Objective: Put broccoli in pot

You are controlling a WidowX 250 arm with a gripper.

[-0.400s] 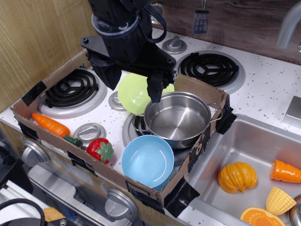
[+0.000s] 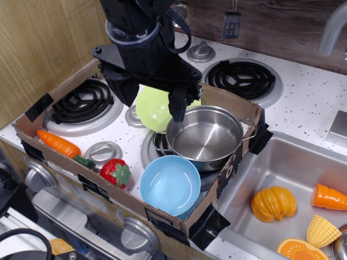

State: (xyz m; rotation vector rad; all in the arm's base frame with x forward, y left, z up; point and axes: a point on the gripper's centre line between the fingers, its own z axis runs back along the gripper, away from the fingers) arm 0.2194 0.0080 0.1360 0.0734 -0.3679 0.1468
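Item: my black end effector, jaws spread and gripping nothing visible, at the round shiny steel pot's ten o'clock; broccoli hidden.

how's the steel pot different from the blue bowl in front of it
The pot is shiny bare metal; the blue bowl is matte light-blue plastic. The pot has straight sides and a flat bottom, while the bowl curves inward. The pot has wire loop handles; the bowl has none. The pot is somewhat wider and sits over a burner, the bowl at the cardboard edge. Both are round, upright and empty.
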